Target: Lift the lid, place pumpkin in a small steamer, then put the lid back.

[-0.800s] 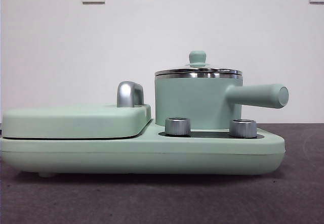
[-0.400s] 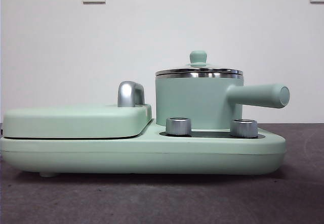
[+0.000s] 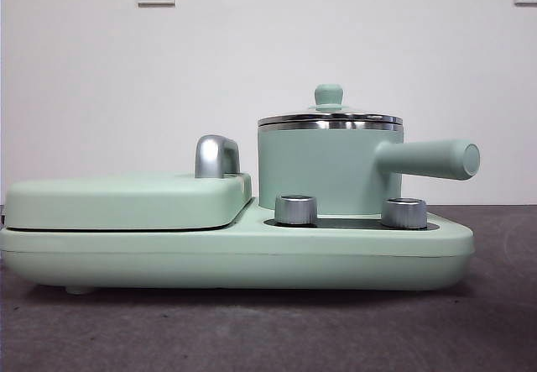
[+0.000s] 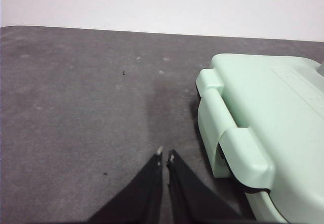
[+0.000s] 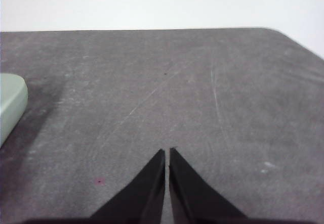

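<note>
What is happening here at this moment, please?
Nothing is being handled. The lid sits on the small steamer, which stands on a mint-green cooker base beside a flat cover with a chrome handle. The left gripper hangs over the grey table next to the cooker, jaws shut and empty. The right gripper is also shut and empty over bare table. No pumpkin is in view.
</note>
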Robot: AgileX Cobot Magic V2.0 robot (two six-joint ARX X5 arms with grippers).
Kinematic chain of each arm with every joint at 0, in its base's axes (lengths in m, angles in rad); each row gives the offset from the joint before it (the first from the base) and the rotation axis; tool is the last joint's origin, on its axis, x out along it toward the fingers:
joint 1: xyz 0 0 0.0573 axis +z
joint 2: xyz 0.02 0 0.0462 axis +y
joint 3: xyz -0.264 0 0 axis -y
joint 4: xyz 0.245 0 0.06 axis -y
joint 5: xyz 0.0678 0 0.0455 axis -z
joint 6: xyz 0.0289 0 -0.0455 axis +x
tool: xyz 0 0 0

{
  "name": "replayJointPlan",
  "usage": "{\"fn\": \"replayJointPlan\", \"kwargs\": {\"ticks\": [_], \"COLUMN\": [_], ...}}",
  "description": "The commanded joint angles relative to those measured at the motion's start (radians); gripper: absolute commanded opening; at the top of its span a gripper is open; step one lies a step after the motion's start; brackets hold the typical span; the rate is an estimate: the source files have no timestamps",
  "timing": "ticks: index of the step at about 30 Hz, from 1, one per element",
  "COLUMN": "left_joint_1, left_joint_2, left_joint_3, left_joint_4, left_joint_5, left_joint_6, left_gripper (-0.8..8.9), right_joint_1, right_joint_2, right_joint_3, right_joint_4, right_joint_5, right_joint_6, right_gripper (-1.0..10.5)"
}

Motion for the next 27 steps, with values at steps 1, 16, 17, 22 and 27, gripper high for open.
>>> {"fn": "replayJointPlan", "kwargs": {"ticks": [1,16,17,22,27], "left_joint_1": [0.002,0.002,0.002,0.002,0.002], "left_joint_2": [-0.001,-0.001,0.000,0.000,0.000], "left_joint_3": [-0.018,-0.018,-0.018,-0.018,-0.018], "left_joint_4": [-0.008,-0.008,-0.008,-0.008,-0.008], "left_joint_5": [-0.002,-0.002,-0.002,-0.002,-0.002], "left_joint_6": [-0.001,-0.001,-0.001,-0.001,-0.001], "left_gripper": [0.20,0.20,0.20,0.20,0.20], "right_joint_1": [0.000,0.004,0.004,0.004,0.004], "right_joint_2": [-0.002,-0.002,-0.002,-0.002,-0.002], "right_joint_3": [-0.005,-0.005,-0.005,-0.005,-0.005], "right_joint_4": [-0.007,0.016,0.017,0.018,0.018], "right_joint_5": [-0.014,-0.071,-0.071,-0.071,-0.071], "right_joint_6": [-0.047,-0.013,-0.012,-0.013,-0.013], "right_gripper": [0.1,0.1,0.1,0.1,0.1]}}
